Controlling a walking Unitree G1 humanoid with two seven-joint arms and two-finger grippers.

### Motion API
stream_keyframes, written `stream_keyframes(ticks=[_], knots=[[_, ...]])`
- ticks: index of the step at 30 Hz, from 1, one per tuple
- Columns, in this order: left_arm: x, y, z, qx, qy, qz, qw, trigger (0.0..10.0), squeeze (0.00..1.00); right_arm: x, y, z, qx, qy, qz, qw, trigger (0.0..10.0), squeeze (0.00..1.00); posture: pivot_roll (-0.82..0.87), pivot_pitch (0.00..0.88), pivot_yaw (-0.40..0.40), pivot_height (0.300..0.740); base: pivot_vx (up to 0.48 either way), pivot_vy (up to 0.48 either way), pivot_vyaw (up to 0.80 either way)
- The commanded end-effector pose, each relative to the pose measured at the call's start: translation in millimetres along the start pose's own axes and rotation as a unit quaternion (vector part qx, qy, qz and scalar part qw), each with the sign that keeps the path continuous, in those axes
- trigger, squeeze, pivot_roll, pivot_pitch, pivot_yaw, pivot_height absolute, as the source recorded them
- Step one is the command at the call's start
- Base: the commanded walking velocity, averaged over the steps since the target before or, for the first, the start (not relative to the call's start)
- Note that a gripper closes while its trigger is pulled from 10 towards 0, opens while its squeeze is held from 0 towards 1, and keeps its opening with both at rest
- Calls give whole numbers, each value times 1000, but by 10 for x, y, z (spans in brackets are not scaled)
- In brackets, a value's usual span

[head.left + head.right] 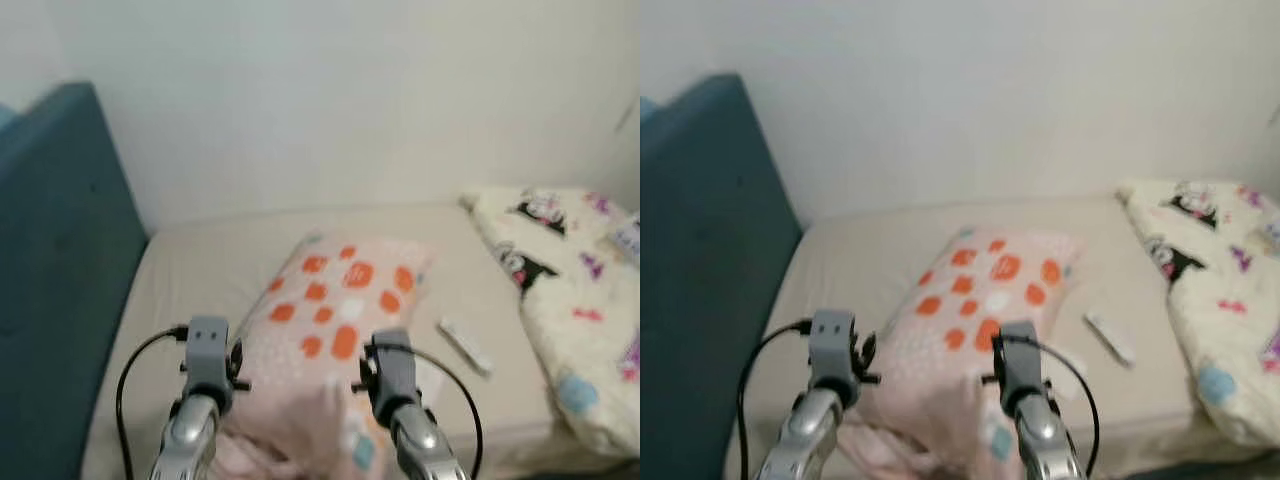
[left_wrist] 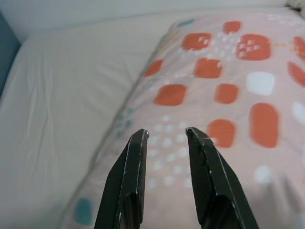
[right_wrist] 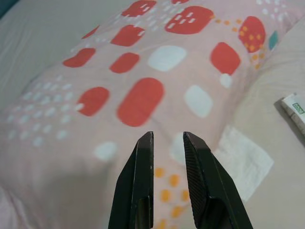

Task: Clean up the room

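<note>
Right now, from the head cameras, both arms reach out over the bed point(image 1: 200, 260), the left gripper point(image 1: 208, 345) and the right gripper point(image 1: 392, 355) raised side by side above the near end of the pink pillow point(image 1: 340, 290), which lies slantwise on the beige sheet between the blue headboard point(image 1: 50, 260) and a cartoon-print quilt point(image 1: 570, 300) bunched at the robot's right. A small white remote-like stick point(image 1: 464, 346) rests on the sheet just beside the pillow, between it and the quilt. This looks like a pass over the pillow as the robot turns to its right, not an approach to pick it. Over to the left wrist view: the fingers point(image 2: 128, 176) stand narrowly parted with nothing between them, aimed at the pillow's pale dotted edge point(image 2: 181, 152), orange blobs further up the fabric. Now the right wrist view: again a narrow empty gap between the fingers point(image 3: 200, 186), hovering over the pillow's red and white patches point(image 3: 143, 100), a white tissue or paper point(image 3: 243, 162) peeking from under the pillow's edge, the stick's end at the frame border. The next move, as I read it, calls for a shift to the right, the right gripper going toward the white stick, with the pillow left lying. The pillow looks plump, limp, lightly wrinkled.
</note>
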State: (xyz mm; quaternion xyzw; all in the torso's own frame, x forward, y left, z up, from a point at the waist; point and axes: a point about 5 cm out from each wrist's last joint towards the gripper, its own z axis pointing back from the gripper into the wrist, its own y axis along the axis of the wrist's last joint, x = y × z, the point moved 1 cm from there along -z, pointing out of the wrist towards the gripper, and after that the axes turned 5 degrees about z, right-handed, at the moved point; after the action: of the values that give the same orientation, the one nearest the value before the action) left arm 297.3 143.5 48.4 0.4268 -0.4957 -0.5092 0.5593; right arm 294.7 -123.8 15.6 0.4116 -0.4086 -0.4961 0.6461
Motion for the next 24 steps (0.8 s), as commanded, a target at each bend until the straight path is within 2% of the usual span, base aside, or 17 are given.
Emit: stream_keyframes(ticks=[1,9,13,15,24], knots=[[-10,-69,36,-13,5,0,1000,10000,0,21,-26,15,-4,-3,-2,1000,10000,0,-6,61,-12,740,0,-454,0],[-8,-63,31,-14,5,0,1000,10000,0,37,-30,18,-5,-5,-2,1000,10000,0,-7,63,-10,740,0,-448,0],[74,-64,19,-24,-34,-49,998,10000,0,40,-36,23,-6,-7,-4,1000,10000,0,-4,66,-9,740,0,-182,0],[134,-58,21,-24,-49,-45,997,10000,0,34,-37,24,-6,-7,-4,1000,10000,0,-6,67,-5,740,0,480,0],[132,-54,15,-21,-46,-45,998,10000,0,42,-41,26,-6,-9,-4,1000,10000,0,-8,66,-2,740,0,480,0]])
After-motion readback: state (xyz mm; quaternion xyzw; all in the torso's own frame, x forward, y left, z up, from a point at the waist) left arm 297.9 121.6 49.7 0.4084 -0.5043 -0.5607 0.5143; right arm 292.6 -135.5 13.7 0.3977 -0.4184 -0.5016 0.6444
